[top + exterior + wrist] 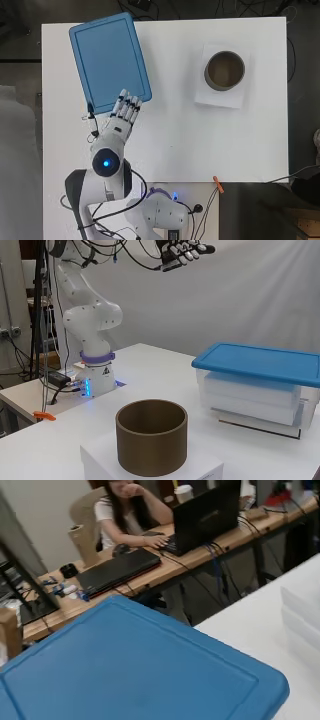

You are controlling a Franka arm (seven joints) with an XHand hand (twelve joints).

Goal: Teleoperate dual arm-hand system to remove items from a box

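Observation:
A clear plastic box (pixel 260 400) with a blue lid (pixel 110 61) stands at the table's far left in the overhead view. The lid (pixel 260 362) is on, and white flat items (pixel 250 392) show through the box wall. My hand (pixel 126 109) hangs high above the table, over the lid's near edge, fingers straight and spread, holding nothing. In the side view the hand (pixel 184 251) is far above the box. The wrist view shows the blue lid (pixel 135 670) close below.
A brown cylinder (pixel 224 70) with an open top stands on a white block (pixel 225 97) at the far right of the table. The same cylinder (pixel 151 442) is nearest in the side view. An orange clip (pixel 218 184) sits at the table's near edge.

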